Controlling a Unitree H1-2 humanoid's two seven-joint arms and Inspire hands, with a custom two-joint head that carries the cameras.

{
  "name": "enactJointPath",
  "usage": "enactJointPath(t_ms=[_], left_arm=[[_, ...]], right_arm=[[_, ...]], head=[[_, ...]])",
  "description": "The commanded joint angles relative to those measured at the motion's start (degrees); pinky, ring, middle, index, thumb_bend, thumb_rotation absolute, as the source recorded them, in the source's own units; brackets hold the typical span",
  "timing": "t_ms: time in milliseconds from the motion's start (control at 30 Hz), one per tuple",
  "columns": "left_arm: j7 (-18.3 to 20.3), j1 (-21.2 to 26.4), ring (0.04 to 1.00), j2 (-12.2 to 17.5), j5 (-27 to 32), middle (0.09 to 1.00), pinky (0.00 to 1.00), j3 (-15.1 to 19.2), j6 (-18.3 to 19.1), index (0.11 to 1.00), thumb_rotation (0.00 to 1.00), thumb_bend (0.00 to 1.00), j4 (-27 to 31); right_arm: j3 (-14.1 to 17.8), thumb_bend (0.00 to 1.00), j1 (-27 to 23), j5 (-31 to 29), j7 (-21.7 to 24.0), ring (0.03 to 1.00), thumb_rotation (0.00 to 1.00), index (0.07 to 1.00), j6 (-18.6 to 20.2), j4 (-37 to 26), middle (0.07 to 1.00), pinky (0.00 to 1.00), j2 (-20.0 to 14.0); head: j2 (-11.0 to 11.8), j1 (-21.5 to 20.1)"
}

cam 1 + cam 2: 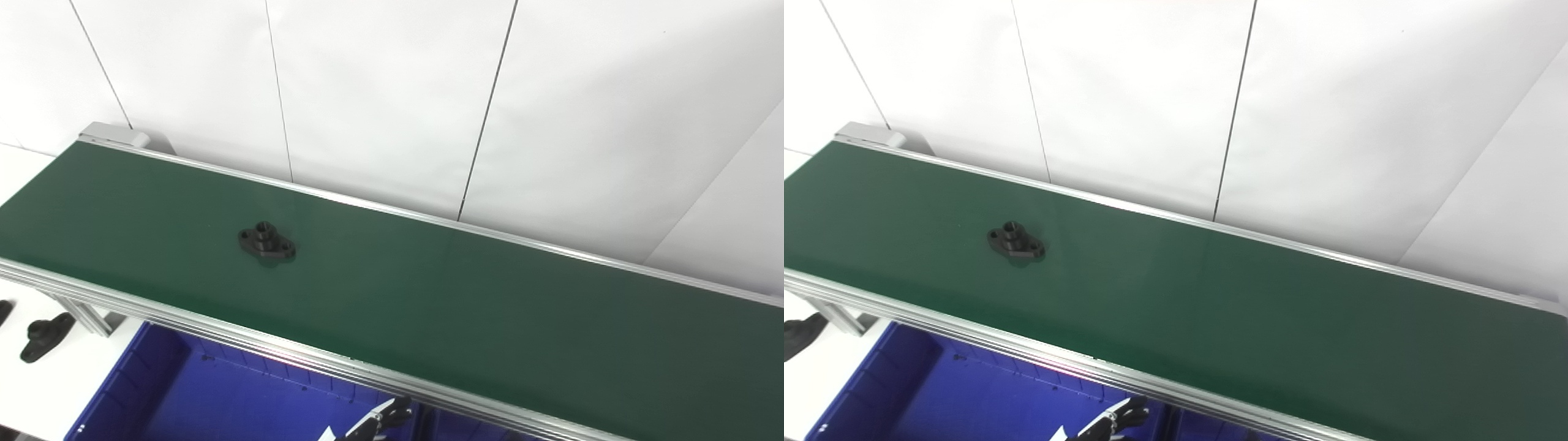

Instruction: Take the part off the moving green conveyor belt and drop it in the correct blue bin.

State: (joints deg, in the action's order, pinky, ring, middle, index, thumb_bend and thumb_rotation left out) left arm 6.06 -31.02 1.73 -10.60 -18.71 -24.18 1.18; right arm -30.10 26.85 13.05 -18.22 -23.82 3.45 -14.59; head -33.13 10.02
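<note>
a black flanged part [266, 242] lies flat on the green conveyor belt [429, 288], well up and to the left of the only hand [376, 422] in view and apart from it. that hand is cut off by the bottom edge, only a few fingertips [1127, 416] showing over the blue bin [202, 398] below the belt's near rail; which arm it belongs to, how far it is open and whether it holds anything cannot be told. two more dark parts [44, 335] lie on the white bench [55, 380] far to the hand's left, one cropped by the frame.

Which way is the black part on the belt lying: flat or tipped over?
Flat: the black part rests on its flange, hub pointing up from the green belt.
</note>
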Motion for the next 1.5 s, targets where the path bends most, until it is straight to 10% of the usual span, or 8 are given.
enactJointPath(t_ms=[0, 333, 800, 1467], left_arm=[[-0.12, 0.3, 0.898, -0.54, 0.33, 0.893, 0.79, -0.77, -1.35, 0.906, 0.74, 0.89, 1.11], [-0.15, 0.9, 0.906, -0.25, 0.32, 0.901, 0.8, -1.21, -1.06, 0.914, 0.73, 0.89, 1.49], [0.01, 1.77, 0.918, -0.13, 0.22, 0.919, 0.81, -1.37, -0.64, 0.928, 0.75, 0.88, 1.28], [0.36, 3.23, 0.918, 0.54, 0.38, 0.929, 0.81, -1.42, -1.49, 0.935, 0.75, 0.87, -0.5]], right_arm=[[-0.2, 0.85, 0.37, 0.52, 0.67, 0.935, 0.85, 0.985, -3.11, -3.47, 0.977, 0.85, -0.97], [0.87, 0.79, 0.82, 9.78, -3.28, 0.917, 0.82, 0.999, -3.08, -15.19, 0.975, 0.77, -3.24], [11.23, 0.77, -2.18, 14.52, 2.95, 0.907, 0.72, 0.986, 0.2, -22.7, 0.954, 0.78, 4.81], [19.95, 0.84, -17.99, 22.19, 16.06, 0.894, 0.81, 0.941, 15.23, -22.59, 0.927, 0.78, 7.67]], head=[[-0.11, -0.1], [-0.56, -1.47], [-0.82, -3.36], [-0.53, -3.75]])
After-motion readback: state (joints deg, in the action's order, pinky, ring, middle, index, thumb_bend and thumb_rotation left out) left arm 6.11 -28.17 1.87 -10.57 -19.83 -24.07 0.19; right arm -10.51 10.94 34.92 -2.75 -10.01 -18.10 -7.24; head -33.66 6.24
